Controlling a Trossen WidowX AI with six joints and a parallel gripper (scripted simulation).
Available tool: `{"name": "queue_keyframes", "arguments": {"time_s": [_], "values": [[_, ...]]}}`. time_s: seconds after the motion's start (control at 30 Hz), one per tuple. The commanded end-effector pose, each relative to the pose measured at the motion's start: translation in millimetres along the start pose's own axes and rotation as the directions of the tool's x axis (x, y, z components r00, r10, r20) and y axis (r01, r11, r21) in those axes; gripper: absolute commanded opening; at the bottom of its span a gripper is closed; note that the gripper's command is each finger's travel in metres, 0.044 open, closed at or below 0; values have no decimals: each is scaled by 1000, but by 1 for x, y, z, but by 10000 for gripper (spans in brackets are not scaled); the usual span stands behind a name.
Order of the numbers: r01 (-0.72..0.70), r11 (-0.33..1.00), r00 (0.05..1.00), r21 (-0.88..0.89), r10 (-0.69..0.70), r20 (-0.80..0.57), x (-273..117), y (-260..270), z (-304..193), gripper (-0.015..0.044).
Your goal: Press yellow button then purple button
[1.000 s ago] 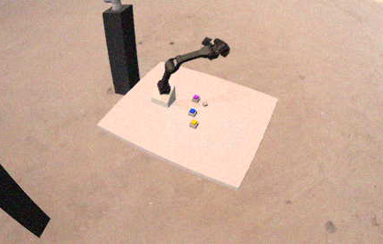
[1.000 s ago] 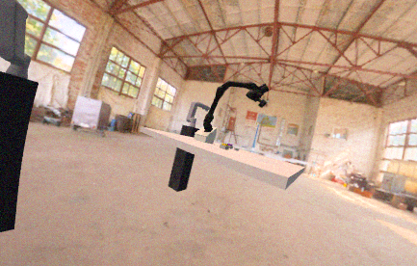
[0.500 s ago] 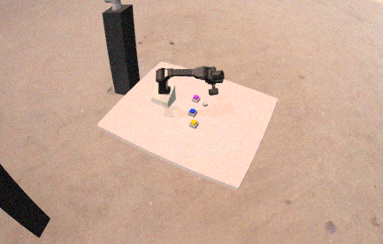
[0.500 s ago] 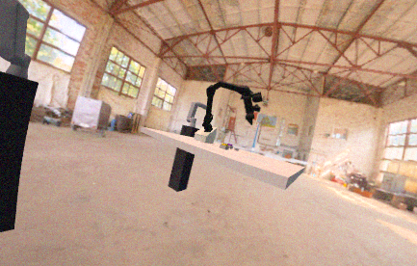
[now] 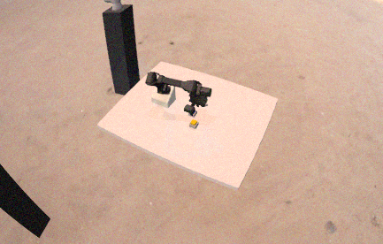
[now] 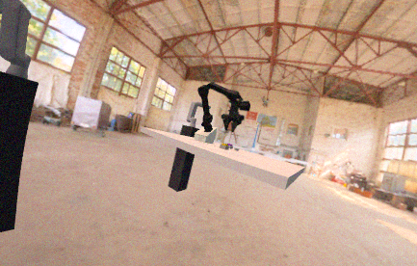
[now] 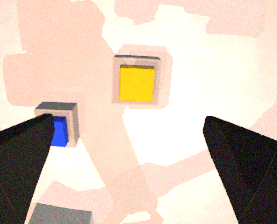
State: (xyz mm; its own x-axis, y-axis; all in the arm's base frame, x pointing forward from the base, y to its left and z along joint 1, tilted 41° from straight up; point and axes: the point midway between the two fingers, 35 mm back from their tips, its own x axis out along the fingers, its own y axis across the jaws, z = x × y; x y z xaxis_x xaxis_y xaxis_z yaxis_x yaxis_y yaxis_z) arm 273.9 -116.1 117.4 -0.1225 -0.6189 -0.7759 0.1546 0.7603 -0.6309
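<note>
a black robot arm (image 5: 175, 82) (image 6: 223, 90) is mounted on a pale base block (image 5: 164, 102) (image 6: 207, 137) on a pale, flat surface (image 5: 235, 137) (image 6: 261, 167). its upper part is stretched out level, and its gripper (image 5: 190, 109) (image 6: 231, 128) (image 7: 130, 123) is pointed downward over the buttons. the fingers are spread wide apart, with nothing held between them. in the wrist view, the yellow button (image 5: 194, 122) (image 6: 223, 146) (image 7: 137, 83), square and set in a grey housing, is seen beyond the fingertips, between their two lines and nearer the top edge of the view. a blue button (image 7: 60, 131) in a similar housing is seen lower and to the left, partly covered by the left-hand finger in that view. a grey object (image 7: 61, 215) is cut off by the bottom edge. in the exterior view, the purple button (image 6: 230, 145) is shown as a tiny spot just beside the yellow one; in the top view it cannot be made out. whether the yellow button is touched cannot be told for certain from the distant views, but it is left uncovered in the wrist view.
</note>
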Motion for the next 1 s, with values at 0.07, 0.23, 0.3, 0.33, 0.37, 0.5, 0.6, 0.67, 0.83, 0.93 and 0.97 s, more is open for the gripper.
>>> {"name": "queue_keyframes", "arguments": {"time_s": [0.07,0.23,0.3,0.33,0.37,0.5,0.6,0.67,0.83,0.93,0.97], "values": [[30,999,1000,12,-30,-4,4,-6,-4,374],[32,999,999,12,-32,-4,60,-8,-4,242],[33,999,999,12,-33,-4,62,-8,-5,190],[33,999,999,12,-33,-4,62,-8,-5,164],[33,999,999,12,-33,-4,62,-8,-5,137],[33,999,999,12,-33,-4,62,-8,-5,32],[33,999,999,12,-33,-4,62,-8,-5,20],[33,999,999,12,-33,-4,62,-8,-5,20],[33,999,999,12,-33,-4,62,-8,-5,20],[33,999,999,12,-32,-4,65,-8,-5,20],[33,999,999,12,-32,-4,67,-8,-4,20]]}}
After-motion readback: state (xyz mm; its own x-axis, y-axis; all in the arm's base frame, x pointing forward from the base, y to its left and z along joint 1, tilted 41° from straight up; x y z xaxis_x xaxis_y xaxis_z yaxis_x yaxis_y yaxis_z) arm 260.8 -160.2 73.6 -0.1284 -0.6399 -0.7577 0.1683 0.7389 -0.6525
